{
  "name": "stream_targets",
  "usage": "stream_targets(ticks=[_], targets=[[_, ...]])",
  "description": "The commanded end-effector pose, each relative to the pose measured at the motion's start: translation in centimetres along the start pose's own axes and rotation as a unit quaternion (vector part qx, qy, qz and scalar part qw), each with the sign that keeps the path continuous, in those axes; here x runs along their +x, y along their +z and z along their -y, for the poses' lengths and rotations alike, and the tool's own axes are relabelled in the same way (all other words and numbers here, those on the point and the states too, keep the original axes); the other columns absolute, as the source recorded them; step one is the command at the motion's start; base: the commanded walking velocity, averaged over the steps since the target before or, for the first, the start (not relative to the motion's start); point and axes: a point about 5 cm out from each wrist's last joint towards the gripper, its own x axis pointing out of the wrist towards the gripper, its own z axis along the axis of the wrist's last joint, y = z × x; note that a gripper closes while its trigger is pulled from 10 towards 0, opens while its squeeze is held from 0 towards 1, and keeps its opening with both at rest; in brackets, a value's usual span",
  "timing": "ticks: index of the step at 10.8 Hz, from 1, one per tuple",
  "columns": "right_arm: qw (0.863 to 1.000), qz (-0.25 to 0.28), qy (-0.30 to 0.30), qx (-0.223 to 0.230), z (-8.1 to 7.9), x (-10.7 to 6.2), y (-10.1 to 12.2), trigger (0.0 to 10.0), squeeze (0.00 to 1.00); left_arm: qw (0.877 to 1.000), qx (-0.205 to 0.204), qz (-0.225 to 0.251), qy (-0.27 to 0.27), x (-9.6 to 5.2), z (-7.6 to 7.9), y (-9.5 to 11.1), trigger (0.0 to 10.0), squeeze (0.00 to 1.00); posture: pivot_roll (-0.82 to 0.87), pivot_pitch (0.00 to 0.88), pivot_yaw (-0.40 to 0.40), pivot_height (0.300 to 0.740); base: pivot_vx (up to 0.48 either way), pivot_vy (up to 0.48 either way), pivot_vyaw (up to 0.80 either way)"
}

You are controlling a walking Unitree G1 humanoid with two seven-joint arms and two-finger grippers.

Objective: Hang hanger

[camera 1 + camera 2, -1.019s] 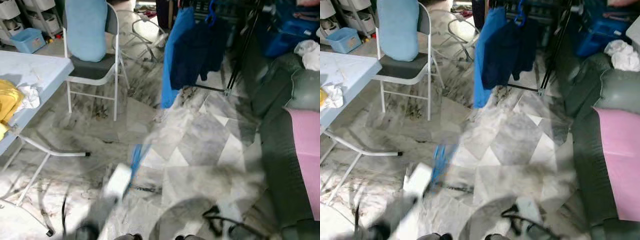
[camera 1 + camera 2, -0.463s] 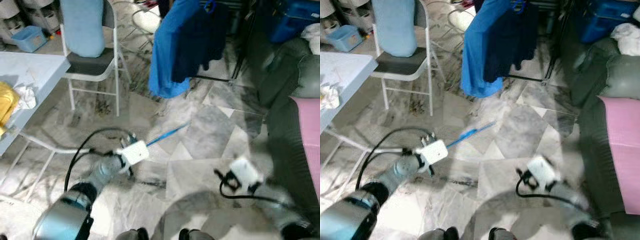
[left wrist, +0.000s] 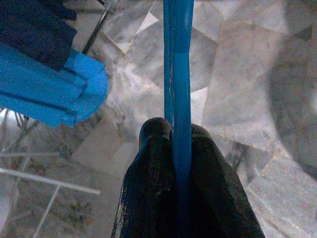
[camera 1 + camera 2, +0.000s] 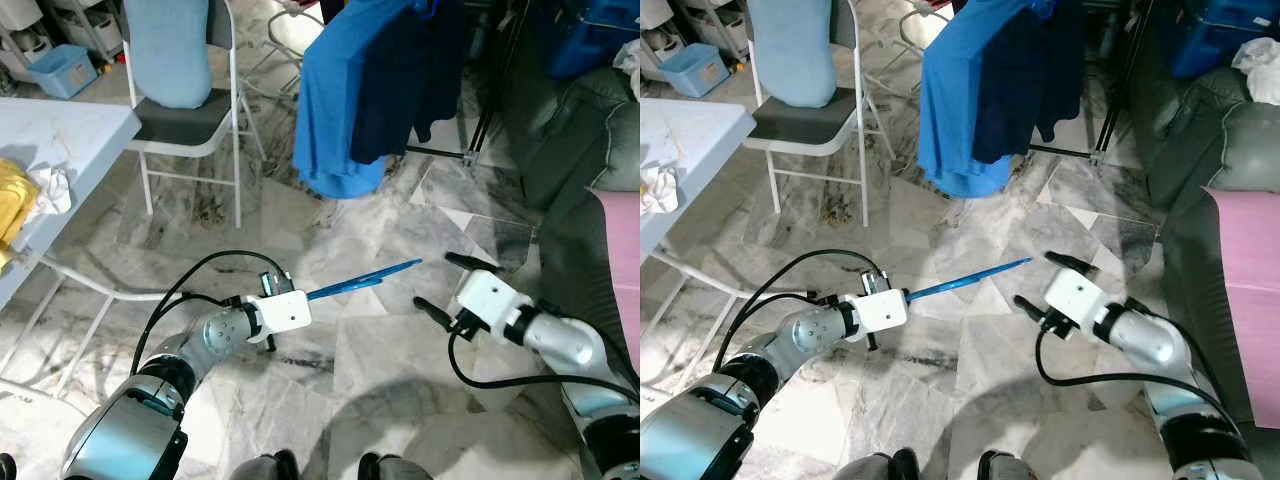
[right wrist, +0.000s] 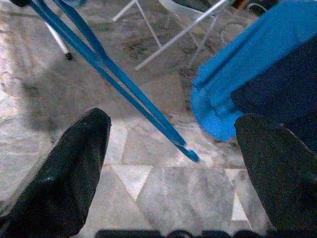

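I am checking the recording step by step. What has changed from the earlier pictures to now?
Both arms have come up in front of the robot. The left gripper now holds the blue hanger out level, pointing toward the open right gripper. The hanging clothes, chair and table stayed in place.

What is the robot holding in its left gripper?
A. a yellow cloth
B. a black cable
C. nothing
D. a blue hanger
D: the left gripper is shut on the thin blue hanger, which sticks out toward the open right gripper.
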Motion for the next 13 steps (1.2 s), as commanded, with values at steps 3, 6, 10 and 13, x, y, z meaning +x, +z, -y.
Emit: stream_targets(ticks=[3, 6, 10, 13], targets=[[0.997, 0.001, 0.069, -0.022, -0.3, 0.5, 0.7, 10.0, 0.00, 0.998, 0.019, 0.052, -0.003, 0.3, -0.3, 1.5, 10.0, 0.00, -0.11, 0.184, 0.063, 0.740, 0.000, 0.000, 0.00], [0.986, -0.023, 0.123, -0.107, 0.1, 0.8, 0.8, 10.0, 0.00, 0.993, 0.038, 0.112, -0.031, 0.2, 0.9, 2.7, 10.0, 0.00, -0.10, 0.187, 0.060, 0.740, 0.000, 0.000, 0.00], [0.981, -0.044, 0.148, -0.120, 0.5, 0.9, 0.5, 0.0, 0.00, 0.990, 0.045, 0.125, -0.040, -0.1, 1.2, 2.7, 10.0, 0.00, -0.10, 0.193, 0.063, 0.740, 0.000, 0.000, 0.00], [0.974, -0.073, 0.162, -0.138, 0.8, 0.8, -0.5, 0.0, 0.00, 0.986, 0.054, 0.149, -0.046, 0.0, 1.3, 3.5, 10.0, 0.00, -0.09, 0.200, 0.066, 0.740, 0.000, 0.000, 0.00]])
